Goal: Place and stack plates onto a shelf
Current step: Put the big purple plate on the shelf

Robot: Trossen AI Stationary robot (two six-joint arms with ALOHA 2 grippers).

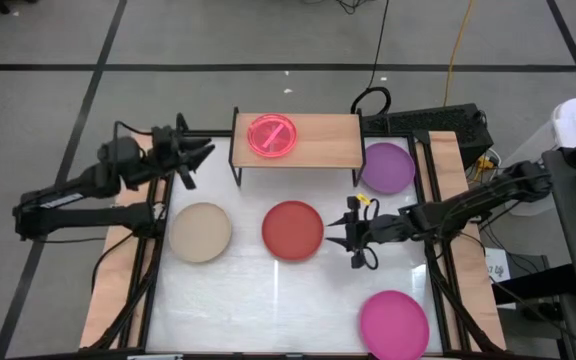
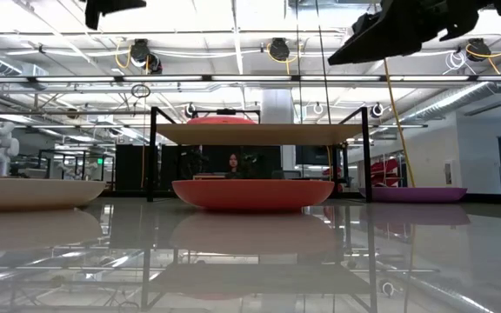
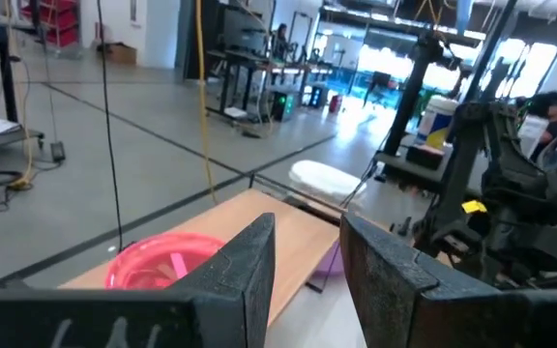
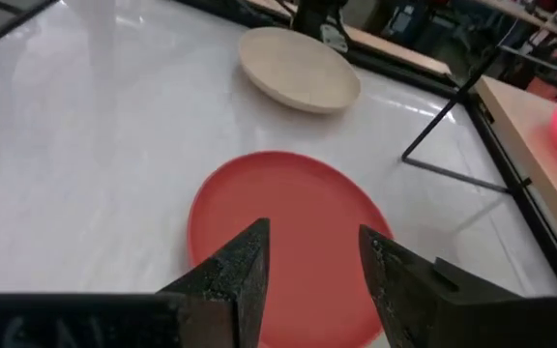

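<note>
The shelf (image 1: 318,143) stands at the table's far side, with a small pink plate (image 1: 272,135) lying flat on its left half. Four larger plates lie flat on the white table: beige (image 1: 200,232), red (image 1: 293,230), purple (image 1: 387,167) and magenta (image 1: 394,325). My left gripper (image 1: 206,153) hangs open and empty just left of the shelf, pointing level toward it; the pink plate (image 3: 158,263) shows past its fingers. My right gripper (image 1: 332,233) is open above the red plate's right edge, tilted down over the red plate (image 4: 259,198) and clear of it.
Wooden strips and black rails (image 1: 433,200) run along the table's left and right sides. The shelf's right half (image 1: 333,135) is bare board. In the low view the shelf's thin black legs (image 2: 152,156) stand behind the red plate (image 2: 252,191).
</note>
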